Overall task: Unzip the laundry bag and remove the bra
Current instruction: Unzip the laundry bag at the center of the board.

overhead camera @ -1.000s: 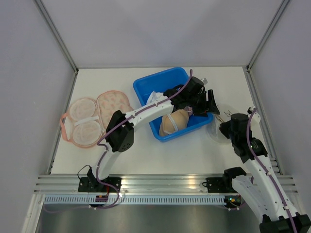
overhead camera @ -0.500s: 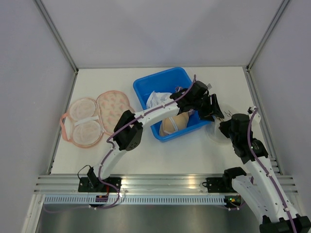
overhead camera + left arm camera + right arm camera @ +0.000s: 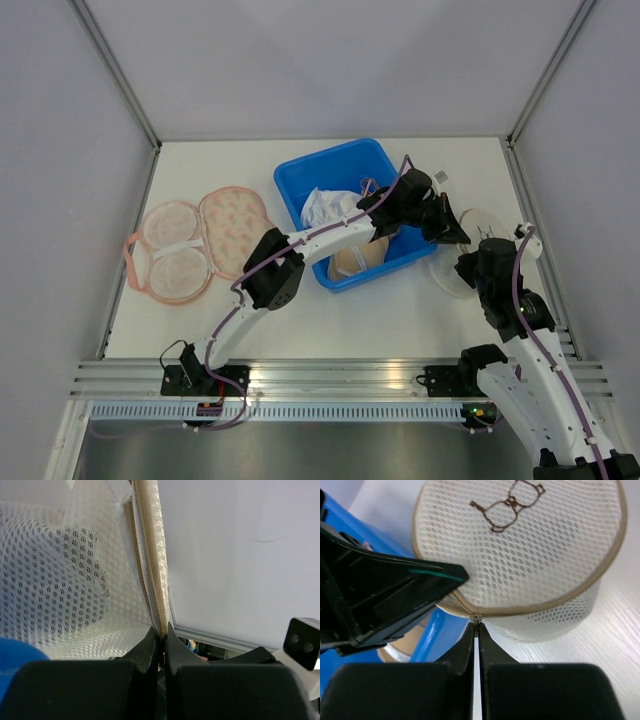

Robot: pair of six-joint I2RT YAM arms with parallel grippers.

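Observation:
The laundry bag is a round white mesh pouch with a beige zipper rim and a bra outline, lying right of the blue bin. My left gripper is shut on the bag's beige rim, reaching over the bin from the left. My right gripper is shut on the small metal zipper pull at the bag's near edge. In the top view the bag is partly covered by both grippers. The bra is hidden; only a dark shape shows through the mesh.
The blue bin holds a beige cupped garment and white cloth. A pink cupped garment lies spread on the table at the left. The enclosure's right wall rail runs close to the bag.
My left gripper has moved right from above the bin to the bag and gone from open to shut on its rim. The right gripper has stayed shut on the zipper pull.

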